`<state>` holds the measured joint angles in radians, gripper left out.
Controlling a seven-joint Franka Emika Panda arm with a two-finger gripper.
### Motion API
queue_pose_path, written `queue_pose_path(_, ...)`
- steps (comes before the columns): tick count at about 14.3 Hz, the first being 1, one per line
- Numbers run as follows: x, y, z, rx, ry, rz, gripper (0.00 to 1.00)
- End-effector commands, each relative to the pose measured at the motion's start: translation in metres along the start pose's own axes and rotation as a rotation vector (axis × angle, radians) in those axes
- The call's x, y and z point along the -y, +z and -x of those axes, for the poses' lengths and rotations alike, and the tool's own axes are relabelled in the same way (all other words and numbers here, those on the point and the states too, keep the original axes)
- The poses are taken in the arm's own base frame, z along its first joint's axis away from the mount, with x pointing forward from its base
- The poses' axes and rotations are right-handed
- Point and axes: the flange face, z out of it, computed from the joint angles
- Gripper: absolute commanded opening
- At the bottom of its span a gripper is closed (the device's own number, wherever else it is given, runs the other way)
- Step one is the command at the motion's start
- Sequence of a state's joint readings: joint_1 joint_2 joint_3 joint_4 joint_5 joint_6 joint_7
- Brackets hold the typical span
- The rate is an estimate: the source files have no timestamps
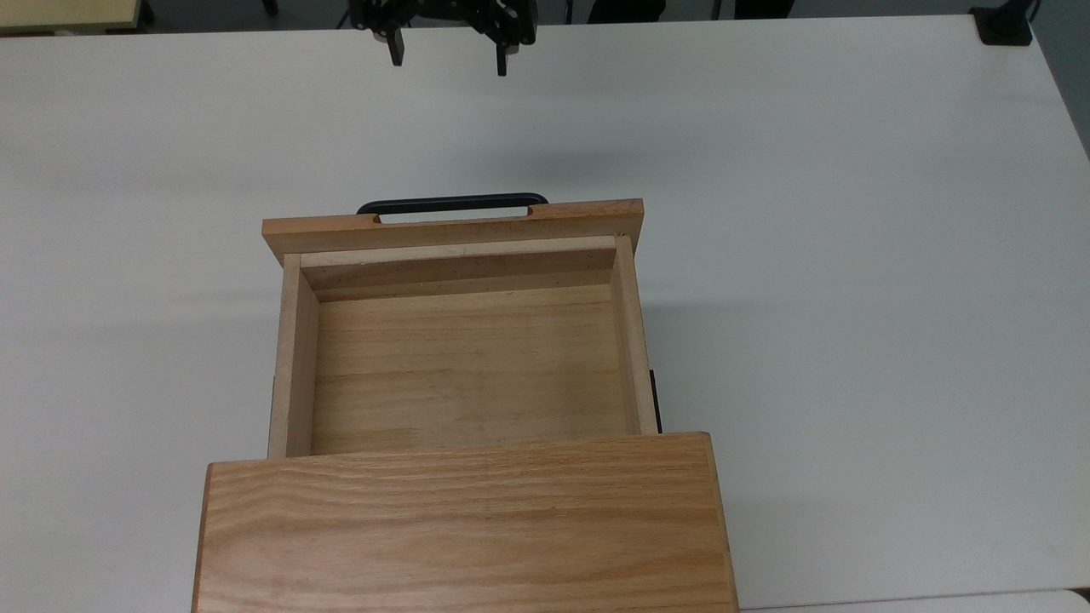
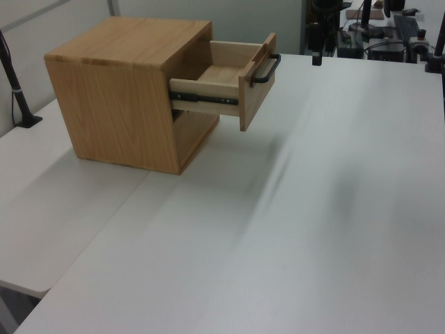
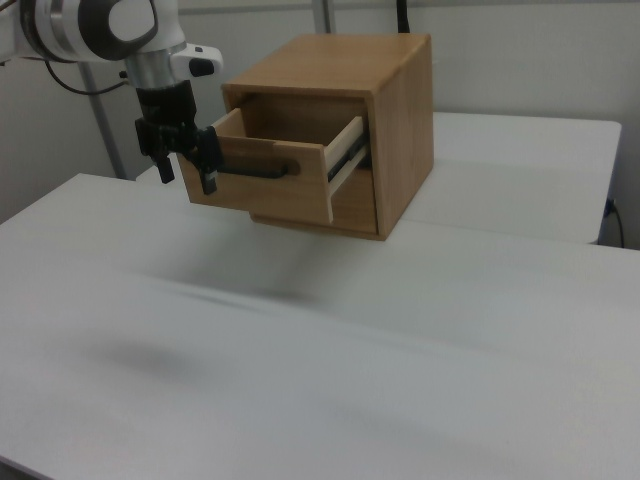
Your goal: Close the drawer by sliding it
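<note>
**benchrat:** Where's the drawer at right now?

**pandafan:** The light-brown wooden box drawer is pulled most of the way out of the oak-grained wooden cabinet, which sits on the white counter. In the top view you look straight down into it and it's bare wood inside. The wide front panel faces away from the cabinet, with the thin black metal bar handle on its outer face. In the left view you can spot the slide rail along the drawer's side.

**benchrat:** And the robot?

**pandafan:** The black two-finger hand hangs at the top edge of the top view, past the handle, well apart from it and not touching anything. Its fingers are spread wide with nothing between them. In the right view the hand is at the right view's left of the front panel, pointing down, under the white and grey arm.
</note>
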<state>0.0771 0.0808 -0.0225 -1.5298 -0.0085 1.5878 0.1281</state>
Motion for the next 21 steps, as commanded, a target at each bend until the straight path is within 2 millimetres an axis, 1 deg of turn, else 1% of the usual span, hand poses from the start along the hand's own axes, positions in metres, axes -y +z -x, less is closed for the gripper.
queue_pose_path(1, -0.002, -0.007, 0.001, -0.024, -0.012, -0.015, 1.0)
queue_pose_path(9, -0.002, -0.006, 0.0, -0.024, -0.004, -0.015, 1.0)
queue_pose_path(10, -0.002, -0.006, 0.0, -0.023, -0.012, -0.014, 0.94)
queue_pose_path(11, -0.002, -0.006, 0.0, -0.024, -0.013, -0.013, 0.84)
queue_pose_path(12, -0.003, -0.006, -0.001, -0.027, -0.018, -0.013, 0.7)
queue_pose_path(13, -0.002, -0.005, -0.001, -0.026, -0.038, -0.01, 0.52)
queue_pose_path(14, -0.002, -0.005, -0.001, -0.028, -0.047, -0.01, 0.43)
queue_pose_path(17, -0.003, -0.005, -0.003, -0.042, -0.062, -0.011, 0.08)
queue_pose_path(18, -0.003, -0.005, -0.005, -0.051, -0.07, -0.011, 0.0)
queue_pose_path(21, -0.002, 0.004, -0.014, -0.057, -0.14, -0.009, 0.0)
